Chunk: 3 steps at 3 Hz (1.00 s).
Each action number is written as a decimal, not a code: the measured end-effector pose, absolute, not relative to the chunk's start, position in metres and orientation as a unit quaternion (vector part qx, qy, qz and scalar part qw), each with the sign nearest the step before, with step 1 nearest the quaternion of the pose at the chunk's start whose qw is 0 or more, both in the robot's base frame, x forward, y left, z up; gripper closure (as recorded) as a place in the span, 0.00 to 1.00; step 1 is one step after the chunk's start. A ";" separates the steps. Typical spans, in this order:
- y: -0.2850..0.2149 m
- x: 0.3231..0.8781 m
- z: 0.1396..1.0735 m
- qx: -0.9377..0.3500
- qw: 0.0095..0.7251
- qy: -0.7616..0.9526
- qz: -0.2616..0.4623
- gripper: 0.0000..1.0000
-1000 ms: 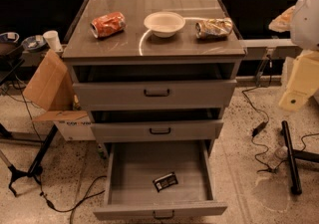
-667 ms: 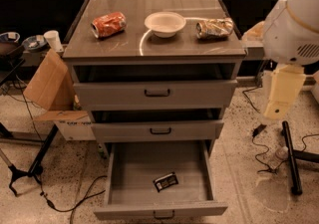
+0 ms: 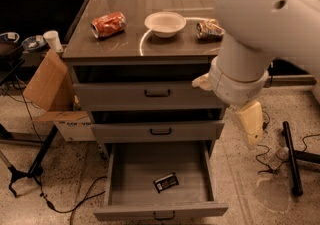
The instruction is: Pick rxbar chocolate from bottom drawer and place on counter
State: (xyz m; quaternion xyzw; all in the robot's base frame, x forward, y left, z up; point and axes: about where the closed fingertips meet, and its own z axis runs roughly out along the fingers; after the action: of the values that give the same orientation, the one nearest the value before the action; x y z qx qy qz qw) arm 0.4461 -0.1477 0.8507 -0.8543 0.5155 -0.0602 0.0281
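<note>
Camera view: bottom drawer [image 3: 134, 169] stands open; rxbar chocolate [image 3: 165, 182] lies on its floor, not yet picked. Gripper [image 3: 249, 123] hangs to the right, above drawer level, its jaws open. Placing on counter [image 3: 165, 3] remains.

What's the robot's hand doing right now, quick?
Gripper: open; it hangs beside the middle drawer, not touching the rxbar chocolate.

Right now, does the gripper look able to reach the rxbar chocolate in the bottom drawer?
Probably yes. The bottom drawer stands open, and the rxbar chocolate lies alone on its floor, uncovered. The gripper hangs off to the drawer's right and above it, with nothing visible between them.
</note>
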 end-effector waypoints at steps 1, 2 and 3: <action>-0.131 0.439 0.800 -0.926 -0.055 0.367 -0.072 0.00; -0.119 0.433 0.768 -0.963 -0.102 0.241 -0.067 0.00; -0.119 0.433 0.768 -0.963 -0.102 0.241 -0.067 0.00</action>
State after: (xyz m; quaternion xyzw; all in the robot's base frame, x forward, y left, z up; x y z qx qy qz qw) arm 0.4326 -0.1187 0.7677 -0.9629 0.2407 -0.0672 -0.1018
